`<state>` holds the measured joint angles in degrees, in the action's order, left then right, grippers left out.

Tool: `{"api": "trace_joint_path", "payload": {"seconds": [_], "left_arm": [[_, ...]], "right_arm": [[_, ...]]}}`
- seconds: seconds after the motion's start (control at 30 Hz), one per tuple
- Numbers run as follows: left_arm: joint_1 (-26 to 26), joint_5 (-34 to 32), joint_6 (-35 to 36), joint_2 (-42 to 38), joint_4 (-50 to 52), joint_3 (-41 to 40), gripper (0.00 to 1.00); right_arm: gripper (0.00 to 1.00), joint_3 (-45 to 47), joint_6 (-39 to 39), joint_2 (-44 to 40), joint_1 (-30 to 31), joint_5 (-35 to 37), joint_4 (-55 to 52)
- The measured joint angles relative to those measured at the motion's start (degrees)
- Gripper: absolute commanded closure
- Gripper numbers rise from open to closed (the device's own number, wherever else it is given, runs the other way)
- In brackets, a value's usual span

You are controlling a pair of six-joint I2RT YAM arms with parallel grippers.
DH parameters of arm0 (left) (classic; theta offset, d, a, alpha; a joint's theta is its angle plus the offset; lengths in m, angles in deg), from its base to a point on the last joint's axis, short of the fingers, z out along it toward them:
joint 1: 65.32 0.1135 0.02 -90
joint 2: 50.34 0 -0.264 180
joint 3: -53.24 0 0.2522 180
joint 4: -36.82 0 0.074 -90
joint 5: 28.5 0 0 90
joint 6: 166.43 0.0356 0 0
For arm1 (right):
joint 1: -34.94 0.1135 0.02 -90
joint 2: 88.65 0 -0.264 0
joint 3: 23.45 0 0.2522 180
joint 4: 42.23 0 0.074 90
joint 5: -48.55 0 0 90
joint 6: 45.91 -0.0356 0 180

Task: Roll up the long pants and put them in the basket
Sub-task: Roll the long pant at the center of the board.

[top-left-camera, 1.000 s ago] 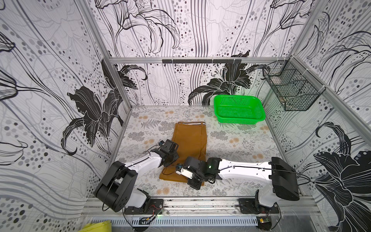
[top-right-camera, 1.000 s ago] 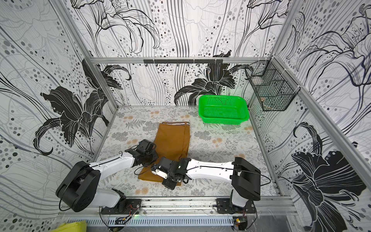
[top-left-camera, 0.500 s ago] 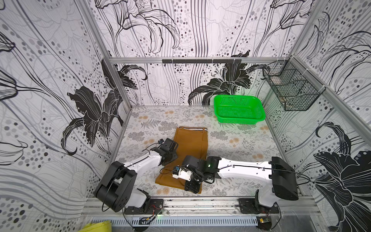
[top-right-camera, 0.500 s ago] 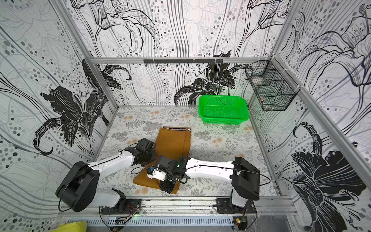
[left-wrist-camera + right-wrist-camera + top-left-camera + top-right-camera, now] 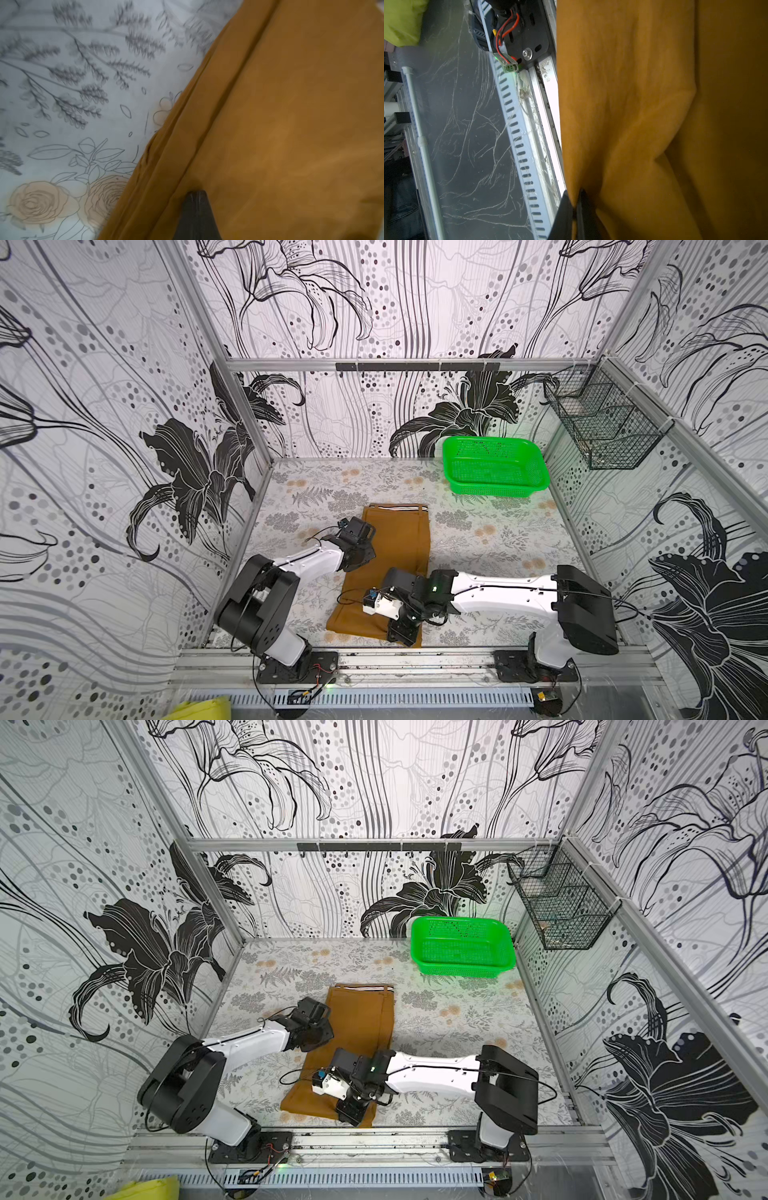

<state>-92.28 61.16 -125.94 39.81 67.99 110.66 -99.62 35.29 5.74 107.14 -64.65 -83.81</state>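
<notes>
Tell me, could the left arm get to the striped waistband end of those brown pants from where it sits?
Probably yes. The left pincer is shut, tip down on the long pants near their edge, and only flat cloth lies between it and the waistband. Nothing stands in the way.

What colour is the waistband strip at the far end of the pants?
Pale with thin dark stripes; the waistband strip shows best in a top view.
</notes>
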Motion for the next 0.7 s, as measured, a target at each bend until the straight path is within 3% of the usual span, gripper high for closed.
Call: {"api": "trace_joint_path", "payload": {"seconds": [0.13,0.33,0.7], "left_arm": [[-0.4,0.7,-1.0,-0.5,-3.3,-1.7,1.00],[-0.7,0.5,-1.9,-2.9,-6.3,-5.0,1.00],[-1.1,0.2,-1.2,-7.3,-0.1,-5.9,1.00]], "right_arm": [[1.00,0.6,-0.9,-0.2,-2.0,-1.4,1.3],[1.00,2.0,-2.4,-1.7,-10.6,-6.0,2.9],[1.00,-1.4,-1.1,-0.2,-19.1,-10.5,1.4]]}}
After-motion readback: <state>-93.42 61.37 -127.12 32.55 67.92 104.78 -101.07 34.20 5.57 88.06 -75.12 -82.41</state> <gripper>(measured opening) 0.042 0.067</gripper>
